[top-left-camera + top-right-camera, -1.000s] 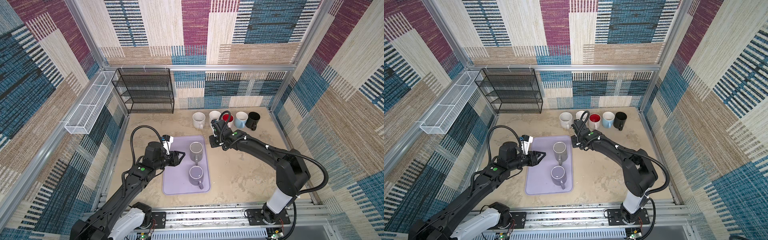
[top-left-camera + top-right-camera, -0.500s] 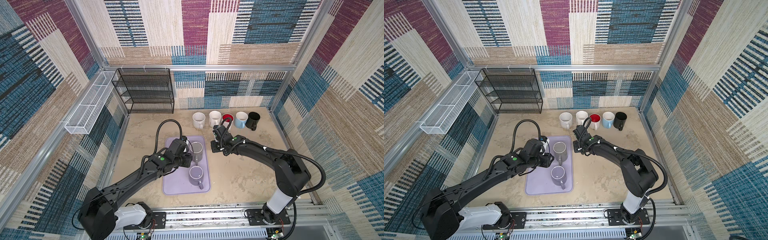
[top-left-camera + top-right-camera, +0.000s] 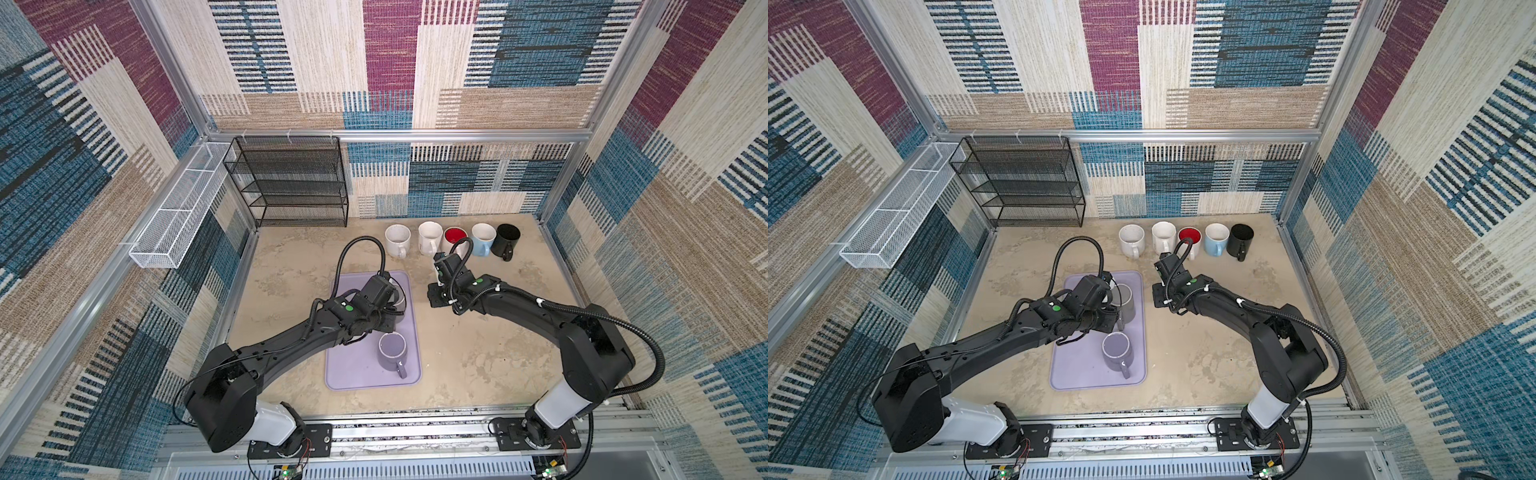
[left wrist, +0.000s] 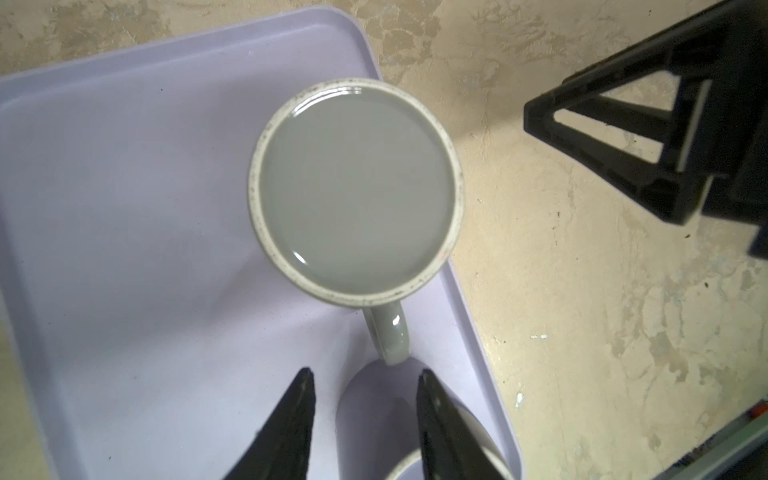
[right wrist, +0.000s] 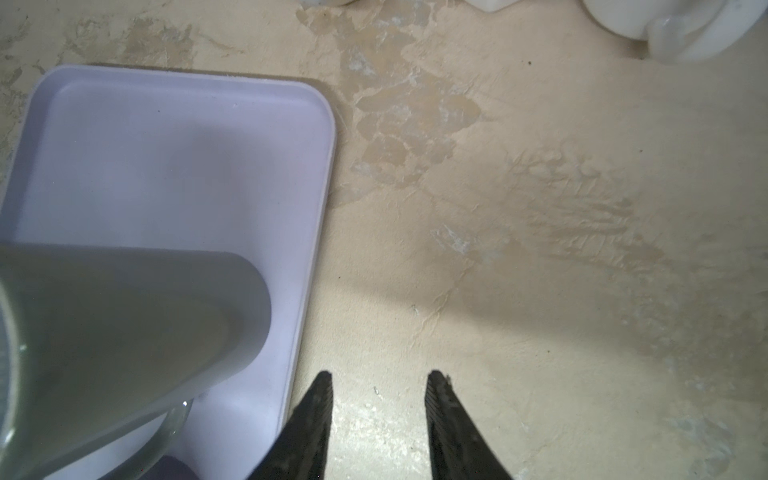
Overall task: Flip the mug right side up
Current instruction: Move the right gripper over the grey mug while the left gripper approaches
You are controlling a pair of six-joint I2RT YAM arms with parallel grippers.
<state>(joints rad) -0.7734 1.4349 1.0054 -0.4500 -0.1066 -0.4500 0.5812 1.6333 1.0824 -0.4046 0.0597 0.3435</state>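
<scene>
A grey mug [image 4: 355, 191] stands upside down on the lilac tray [image 4: 124, 208], flat base up and handle [image 4: 390, 332] pointing at my left gripper [image 4: 367, 374]. That gripper is open, its fingertips just short of the handle and holding nothing. In both top views the left wrist [image 3: 374, 291] covers part of this mug [image 3: 400, 297] [image 3: 1127, 301]. A second purple-grey mug [image 3: 392, 351] stands on the tray's near half, under the left fingers. My right gripper [image 5: 378, 374] is open over bare table just right of the tray [image 5: 166, 145].
Several mugs line the back: two white [image 3: 397, 240] [image 3: 430, 237], one red inside [image 3: 455, 237], a light blue [image 3: 483, 239], a black [image 3: 507, 239]. A black wire rack [image 3: 291, 183] stands back left. A white wire basket [image 3: 178, 216] hangs on the left wall.
My left arm has swung in from the tray's left side to above the two mugs. My right gripper has barely moved and is still beside the tray.
</scene>
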